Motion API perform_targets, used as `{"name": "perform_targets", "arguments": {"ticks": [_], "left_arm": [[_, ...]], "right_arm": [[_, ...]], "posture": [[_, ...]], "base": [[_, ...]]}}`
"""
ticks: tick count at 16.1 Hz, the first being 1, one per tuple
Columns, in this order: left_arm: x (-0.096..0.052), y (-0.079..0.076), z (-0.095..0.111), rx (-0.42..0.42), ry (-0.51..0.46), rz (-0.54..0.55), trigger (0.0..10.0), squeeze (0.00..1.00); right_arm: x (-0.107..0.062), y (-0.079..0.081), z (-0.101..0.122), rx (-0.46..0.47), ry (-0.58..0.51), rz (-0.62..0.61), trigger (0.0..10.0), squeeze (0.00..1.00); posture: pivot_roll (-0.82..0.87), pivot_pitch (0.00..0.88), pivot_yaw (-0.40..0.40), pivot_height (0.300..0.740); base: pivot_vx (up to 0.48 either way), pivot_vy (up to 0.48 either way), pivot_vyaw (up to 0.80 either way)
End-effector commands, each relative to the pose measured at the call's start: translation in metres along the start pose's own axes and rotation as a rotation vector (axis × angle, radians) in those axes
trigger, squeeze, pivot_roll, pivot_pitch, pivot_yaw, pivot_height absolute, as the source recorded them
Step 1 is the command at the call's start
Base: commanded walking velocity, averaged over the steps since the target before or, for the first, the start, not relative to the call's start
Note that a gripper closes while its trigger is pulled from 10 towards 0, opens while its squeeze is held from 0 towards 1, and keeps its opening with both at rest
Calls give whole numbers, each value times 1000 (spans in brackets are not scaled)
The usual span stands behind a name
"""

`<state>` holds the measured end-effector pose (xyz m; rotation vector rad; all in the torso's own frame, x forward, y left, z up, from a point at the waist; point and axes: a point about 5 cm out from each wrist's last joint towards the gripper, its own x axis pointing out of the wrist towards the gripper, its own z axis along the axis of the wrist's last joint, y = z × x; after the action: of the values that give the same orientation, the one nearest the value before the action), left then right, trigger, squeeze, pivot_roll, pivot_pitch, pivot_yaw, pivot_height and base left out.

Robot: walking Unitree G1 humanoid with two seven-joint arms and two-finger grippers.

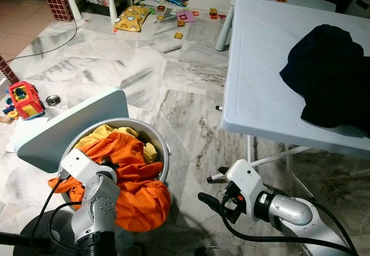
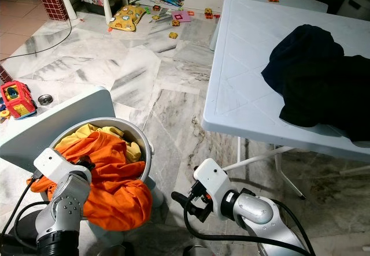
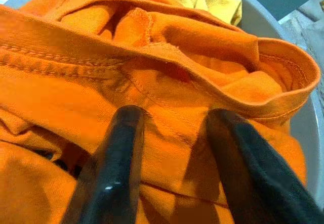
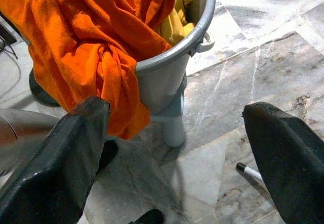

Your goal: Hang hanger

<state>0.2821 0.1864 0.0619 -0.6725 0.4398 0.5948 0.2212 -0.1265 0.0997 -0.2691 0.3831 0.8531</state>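
Observation:
A grey bucket (image 1: 165,152) stands on a pale-blue chair at my left, heaped with an orange garment (image 1: 139,175) over a yellow cloth (image 1: 107,132). My left gripper (image 3: 174,120) rests on the orange garment inside the bucket, its two black fingers (image 3: 121,148) spread apart, so it is open, with flat cloth between them. My right gripper (image 1: 209,190) hovers high above the floor to the right of the bucket, wide open and holding nothing. In the right wrist view it faces the bucket (image 4: 167,72). A black garment (image 1: 329,77) lies on the white table (image 1: 260,65).
The chair's pale-blue back rises behind the bucket. The table's legs (image 1: 289,163) stand close behind my right arm. A red toy truck (image 1: 23,100) sits at the left, with scattered toys (image 1: 173,16) far ahead. A black-capped end of the table's leg bar lies on the floor.

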Motion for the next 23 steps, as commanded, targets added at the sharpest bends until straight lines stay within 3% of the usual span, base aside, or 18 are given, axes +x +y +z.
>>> {"name": "perform_targets", "arguments": {"ticks": [1,16,20,21,23], "left_arm": [[-6,4,-27,-24,83,20,0,0],[-10,5,-27,-1,64,11,0,0],[-17,4,-14,155,-20,-64,0,0],[-23,3,-11,270,-45,-122,0,0],[-31,6,-13,340,-26,-172,0,0]], "right_arm": [[-1,1,0,-10,6,4,10000,0],[-2,2,0,-9,10,13,10000,0],[-2,1,-1,-5,13,12,10000,0],[-2,1,-1,-5,13,13,10000,0],[-1,1,-2,-3,13,16,10000,0]], "posture": [[-174,166,-56,740],[-171,171,-61,740],[-167,171,-62,740],[-162,173,-62,740],[-154,174,-63,740]], "base": [[0,0,0],[0,0,0],[0,0,0],[0,0,0],[0,0,0]]}}
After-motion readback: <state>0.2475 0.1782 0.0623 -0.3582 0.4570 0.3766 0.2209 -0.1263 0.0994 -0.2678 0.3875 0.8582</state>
